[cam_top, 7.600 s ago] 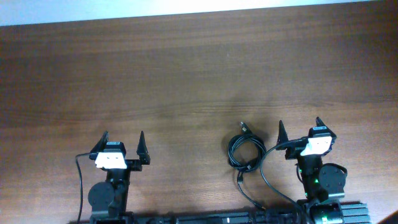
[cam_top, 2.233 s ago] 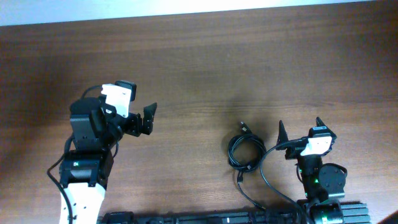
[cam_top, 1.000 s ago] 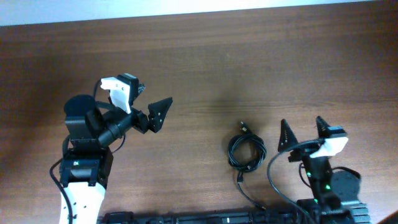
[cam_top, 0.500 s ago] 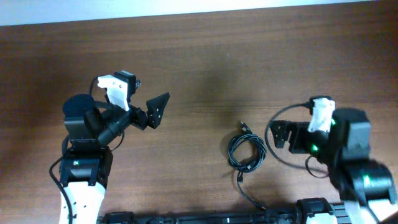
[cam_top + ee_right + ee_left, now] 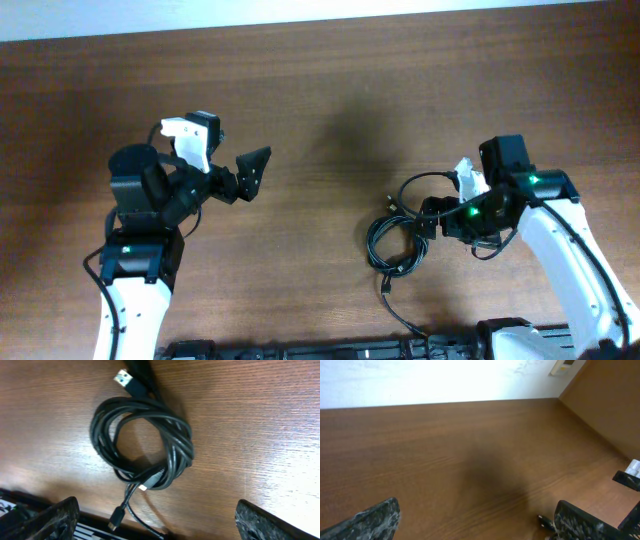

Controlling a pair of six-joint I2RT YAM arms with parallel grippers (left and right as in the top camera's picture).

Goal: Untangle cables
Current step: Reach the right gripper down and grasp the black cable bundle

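Observation:
The cables (image 5: 396, 246) lie as one coil of thin black cords on the wooden table, right of the middle. In the right wrist view the coil (image 5: 142, 442) fills the centre, with a silver USB plug (image 5: 122, 379) at its top and a small black plug (image 5: 116, 520) trailing below. My right gripper (image 5: 433, 216) hovers open just right of the coil and holds nothing; its fingertips (image 5: 52, 520) frame the lower corners. My left gripper (image 5: 248, 177) hangs open in the air far to the left, pointing toward the table's far side. A small plug end (image 5: 545, 521) shows beside its right fingertip (image 5: 580, 522).
A black rail (image 5: 330, 351) runs along the table's front edge, and a thin cord (image 5: 400, 312) trails from the coil toward it. The right arm's own wire (image 5: 418, 184) loops above the coil. A white wall (image 5: 300, 18) borders the table's far edge.
My right arm has swung down and to the left, bringing its gripper over the right side of the coil. The left arm has risen and shifted. Both grippers stay open.

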